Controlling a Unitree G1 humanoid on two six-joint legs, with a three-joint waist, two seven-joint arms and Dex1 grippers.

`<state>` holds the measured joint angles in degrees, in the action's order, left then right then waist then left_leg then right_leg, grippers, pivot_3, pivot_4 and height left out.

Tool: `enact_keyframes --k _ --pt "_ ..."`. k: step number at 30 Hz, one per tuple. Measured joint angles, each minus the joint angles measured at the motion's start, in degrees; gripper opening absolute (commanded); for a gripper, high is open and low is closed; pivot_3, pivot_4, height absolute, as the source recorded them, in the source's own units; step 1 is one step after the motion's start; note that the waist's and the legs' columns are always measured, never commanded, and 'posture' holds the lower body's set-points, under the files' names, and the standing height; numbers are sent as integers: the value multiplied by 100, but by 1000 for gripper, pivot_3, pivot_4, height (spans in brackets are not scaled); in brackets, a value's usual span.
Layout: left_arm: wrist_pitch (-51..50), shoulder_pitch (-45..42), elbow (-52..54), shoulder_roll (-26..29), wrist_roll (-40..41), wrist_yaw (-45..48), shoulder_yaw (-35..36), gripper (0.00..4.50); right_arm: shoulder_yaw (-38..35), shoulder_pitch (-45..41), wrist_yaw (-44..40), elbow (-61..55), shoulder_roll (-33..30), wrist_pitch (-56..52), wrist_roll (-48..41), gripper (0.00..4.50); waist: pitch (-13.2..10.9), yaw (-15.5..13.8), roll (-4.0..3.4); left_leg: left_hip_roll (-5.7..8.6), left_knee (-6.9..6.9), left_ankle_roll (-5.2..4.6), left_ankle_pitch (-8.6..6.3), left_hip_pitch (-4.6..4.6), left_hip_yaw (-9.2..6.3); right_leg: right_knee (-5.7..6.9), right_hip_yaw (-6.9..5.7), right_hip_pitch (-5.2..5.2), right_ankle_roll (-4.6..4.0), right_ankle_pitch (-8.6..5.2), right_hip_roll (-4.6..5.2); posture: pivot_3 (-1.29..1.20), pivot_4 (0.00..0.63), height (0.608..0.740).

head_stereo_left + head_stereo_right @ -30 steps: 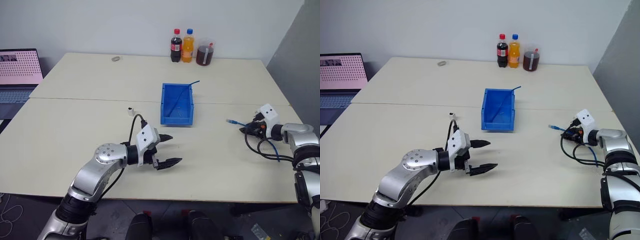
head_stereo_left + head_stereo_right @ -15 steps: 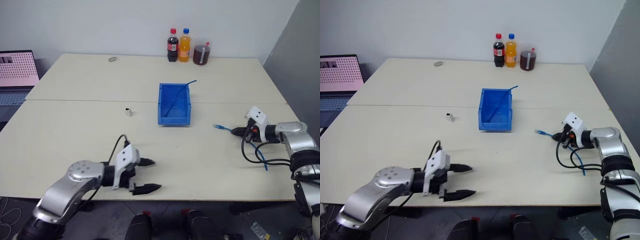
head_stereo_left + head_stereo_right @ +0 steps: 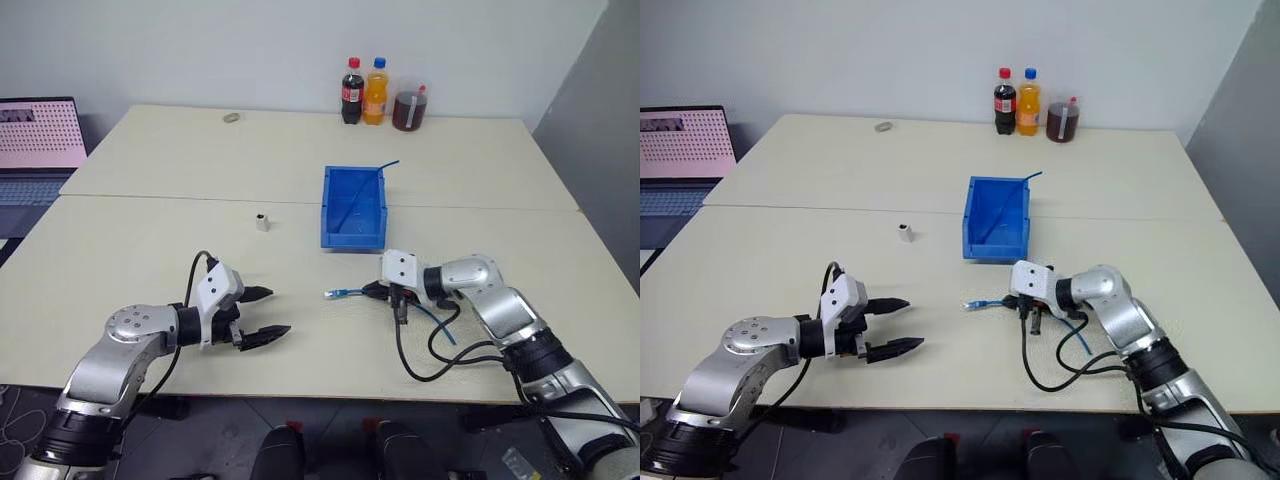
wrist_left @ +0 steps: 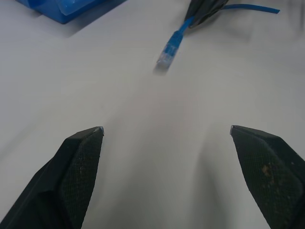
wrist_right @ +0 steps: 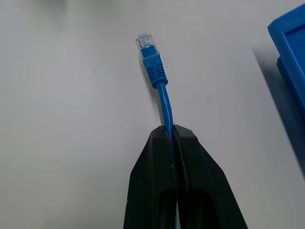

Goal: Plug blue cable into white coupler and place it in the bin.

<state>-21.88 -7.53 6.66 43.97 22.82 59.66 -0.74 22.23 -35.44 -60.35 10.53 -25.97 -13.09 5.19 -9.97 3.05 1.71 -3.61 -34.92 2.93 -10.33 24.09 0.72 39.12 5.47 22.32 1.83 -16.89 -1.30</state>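
The blue cable (image 3: 348, 293) juts out of my right gripper (image 3: 370, 291), which is shut on it a short way behind the clear plug (image 5: 145, 40). The plug hovers just above the table in front of the bin (image 3: 354, 232), and the rest of the cable (image 3: 443, 330) trails back beside the arm. The white coupler (image 3: 262, 221) stands alone on the table, left of the bin. My left gripper (image 3: 279, 312) is open near the table's front edge, pointing toward the plug (image 4: 167, 55), with nothing between its fingers.
A darker blue wire (image 3: 372, 177) leans out of the bin's far corner. Two bottles (image 3: 363, 91) and a jar (image 3: 408, 108) stand at the table's back edge, with a small grey ring (image 3: 232, 117) to their left. A laptop (image 3: 38, 135) sits at far left.
My right gripper has swung left from the table's right edge to in front of the bin, carrying the cable. My left gripper has drawn away to the left, still open.
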Motion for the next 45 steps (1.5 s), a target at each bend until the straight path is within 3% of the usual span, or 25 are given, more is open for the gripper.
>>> enact_keyframes --k 2,7,11,17,21,31,45 --pt "56 11 -12 -45 -52 11 -46 4500 65 -28 4 112 5 52 46 550 0 -12 0 0 0 1 -1 2 0 0 -1 0 -2 0 0 0 150 740" --pt "249 4 -208 -204 -255 -9 -173 4500 110 -119 56 245 11 256 90 1968 0 -8 0 -2 0 1 -1 0 -3 2 -1 0 -1 -1 -3 0 150 740" --pt "376 -194 -470 -421 -388 -33 -295 4500 108 -117 -64 184 -27 204 25 2780 0 -16 1 1 -1 1 -1 1 -4 3 -3 -1 0 0 -2 0 150 740" --pt "1001 -949 -1282 -795 -800 1 -592 4500 -217 307 -636 -1083 -338 -1061 -902 4193 3 -97 4 2 -3 1 -1 7 -8 1 -5 -1 -3 1 -3 0 150 740" --pt "1515 -1493 -2057 -1148 -1172 9 -865 4500 -564 883 -440 -2221 -512 -1863 -1318 4193 5 -125 8 1 -3 1 -1 11 -18 -1 -13 -2 0 0 -7 0 150 740" --pt "2383 -2414 -3396 -1530 -1639 360 -1222 4500 -768 1967 611 -3639 -443 -2951 -1581 4193 12 -126 9 5 -12 1 0 14 -23 0 -14 -5 24 -5 -7 0 150 740" --pt "2788 -2689 -3810 -1812 -1917 620 -1511 1675 -764 2184 1291 -3935 -442 -3187 -1872 4208 25 -151 11 9 -24 0 0 7 -29 -2 -17 -21 39 -2 -4 0 150 740"
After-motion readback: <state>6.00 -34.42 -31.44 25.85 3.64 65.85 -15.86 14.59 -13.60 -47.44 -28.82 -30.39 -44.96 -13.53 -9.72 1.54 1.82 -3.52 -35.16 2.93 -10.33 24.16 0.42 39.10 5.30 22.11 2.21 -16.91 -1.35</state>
